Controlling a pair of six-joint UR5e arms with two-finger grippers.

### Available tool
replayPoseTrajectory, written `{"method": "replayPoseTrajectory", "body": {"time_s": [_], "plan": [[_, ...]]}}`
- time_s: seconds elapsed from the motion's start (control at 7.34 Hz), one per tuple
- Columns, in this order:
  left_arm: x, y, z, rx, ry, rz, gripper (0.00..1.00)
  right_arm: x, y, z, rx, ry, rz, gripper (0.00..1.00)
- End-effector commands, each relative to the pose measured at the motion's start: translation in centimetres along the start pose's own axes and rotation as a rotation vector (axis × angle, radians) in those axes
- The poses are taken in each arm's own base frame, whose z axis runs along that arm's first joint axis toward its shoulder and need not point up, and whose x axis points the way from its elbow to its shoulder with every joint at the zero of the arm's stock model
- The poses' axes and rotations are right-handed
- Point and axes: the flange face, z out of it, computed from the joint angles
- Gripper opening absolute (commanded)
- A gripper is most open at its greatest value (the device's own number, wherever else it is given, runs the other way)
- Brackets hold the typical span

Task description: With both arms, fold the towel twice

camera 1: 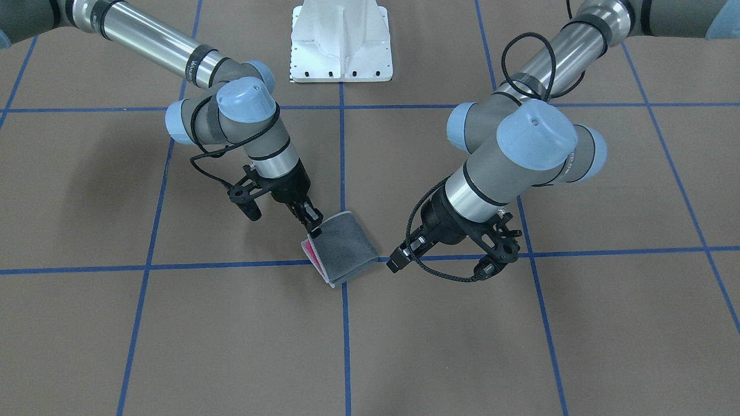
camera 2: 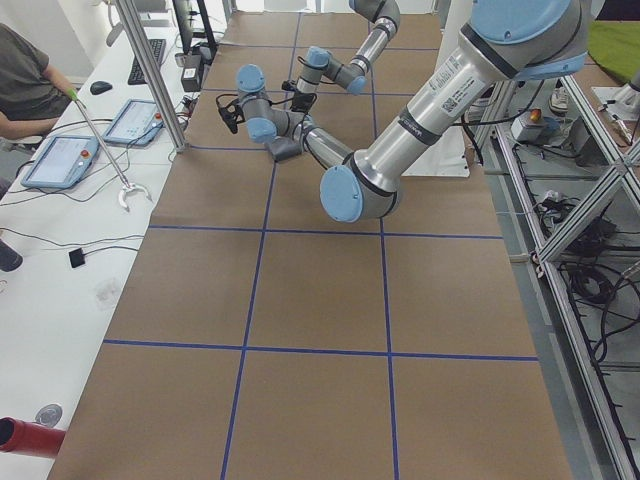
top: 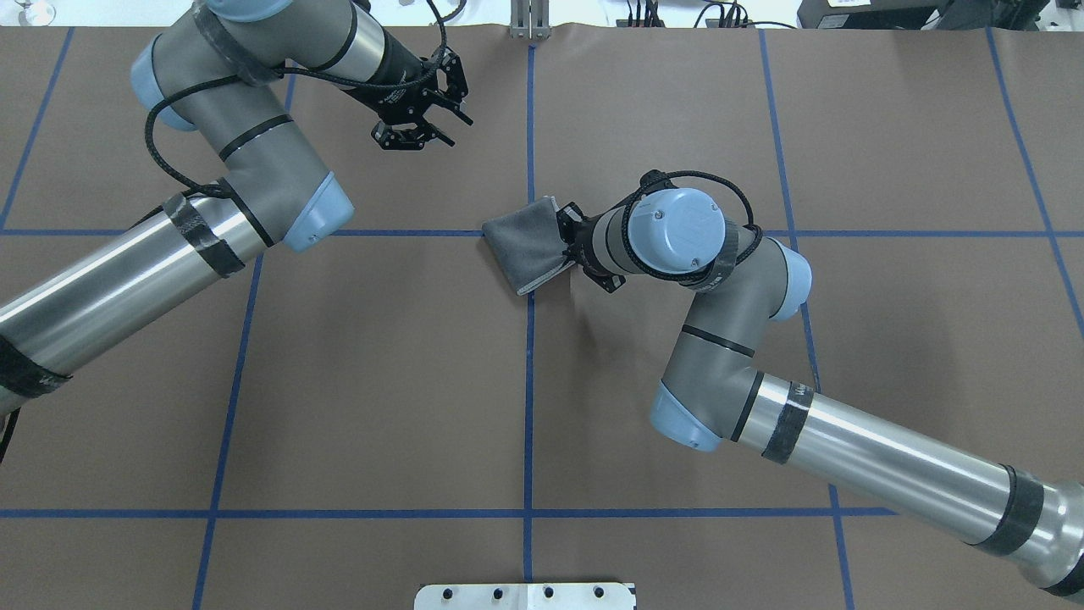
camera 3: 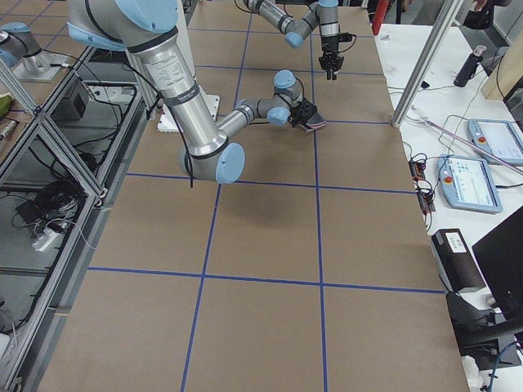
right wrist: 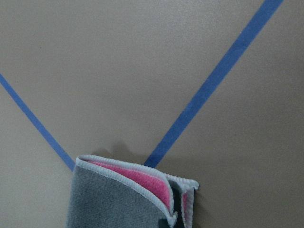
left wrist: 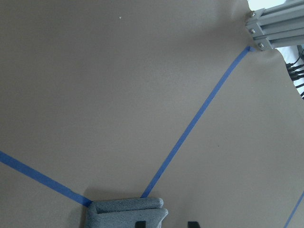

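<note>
The towel [camera 1: 347, 248] lies at a crossing of blue tape lines as a small folded packet, grey outside, with pink showing between its layers [right wrist: 147, 183]. My right gripper [camera 1: 314, 225] is shut on the towel's right corner and holds that corner slightly raised. In the overhead view the wrist covers most of the right gripper [top: 563, 241], at the towel's [top: 521, 246] right edge. My left gripper [camera 1: 396, 264] hangs open above the table, apart from the towel. Its two fingertips [left wrist: 140, 223] show at the bottom of the left wrist view, one over the towel [left wrist: 118, 211], the other right of it.
The white pedestal base [camera 1: 341, 46] stands behind the towel on the brown, blue-taped table [camera 1: 173, 346]. An aluminium post [left wrist: 270, 23] rises at the far edge. A person sits at a side bench [camera 2: 60, 260] holding tablets and a grabber stick.
</note>
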Motion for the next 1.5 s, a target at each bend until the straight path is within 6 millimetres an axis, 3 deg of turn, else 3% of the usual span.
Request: {"method": "replayPoseTrajectory", "body": {"time_s": [0.0, 0.27, 0.41, 0.68, 1.36], "plan": [[0.1, 0.1, 0.0, 0.001, 0.002, 0.001, 0.41, 0.0, -0.1, -0.2, 0.009, 0.009, -0.018, 0.00], [0.1, 0.0, 0.0, 0.001, 0.001, 0.001, 0.41, 0.1, -0.3, -0.1, 0.014, 0.009, -0.018, 0.00], [0.1, 0.1, 0.0, 0.001, 0.002, -0.008, 0.41, 0.2, -0.4, 0.0, 0.016, 0.011, -0.018, 0.05], [0.1, 0.1, 0.0, 0.001, 0.002, -0.014, 0.41, 0.7, -0.3, 0.5, 0.018, 0.023, -0.018, 0.25], [0.2, 0.2, -0.1, 0.000, 0.005, -0.017, 0.41, 1.2, -0.7, 0.8, 0.025, 0.029, -0.017, 0.27]]}}
